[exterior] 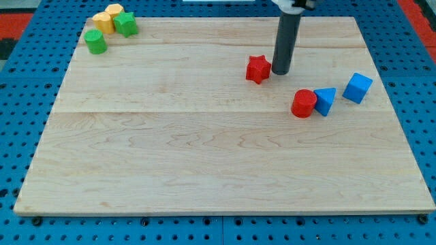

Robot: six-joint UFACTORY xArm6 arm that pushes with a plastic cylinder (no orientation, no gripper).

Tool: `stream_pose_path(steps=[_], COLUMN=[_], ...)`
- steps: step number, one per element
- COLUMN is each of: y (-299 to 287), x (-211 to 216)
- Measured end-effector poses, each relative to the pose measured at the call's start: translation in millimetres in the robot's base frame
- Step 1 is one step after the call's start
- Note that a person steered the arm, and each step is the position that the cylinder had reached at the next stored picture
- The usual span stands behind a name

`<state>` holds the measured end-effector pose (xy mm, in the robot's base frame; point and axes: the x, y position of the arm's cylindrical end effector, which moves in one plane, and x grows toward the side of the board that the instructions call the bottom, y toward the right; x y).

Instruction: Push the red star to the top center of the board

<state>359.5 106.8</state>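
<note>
The red star (257, 69) lies on the wooden board (204, 150), right of centre in the upper part. My tip (281, 71) stands just to the star's right, touching or nearly touching its right side. The dark rod rises from there to the view's top edge.
A red cylinder (304, 103), a blue triangular block (325, 101) and a blue cube (357, 88) sit to the lower right of the star. At the board's top left corner stand a green cylinder (95, 41), a green star (125, 24) and two yellow blocks (107, 18).
</note>
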Motion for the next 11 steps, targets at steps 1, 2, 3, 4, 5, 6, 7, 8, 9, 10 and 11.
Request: stream_pose_path(steps=[1,2,3,4,5,6,7,8,9,10,11], y=[-43.0,-117.6,-144.8,-148.5,-157.3,-103.3,-107.6,-107.9,-97.3,-46.1,-36.9], x=[8.1,-64.6,-85.2,-90.7,-60.3,-74.6,-108.1,-106.6,-62.6,-55.5,-91.2])
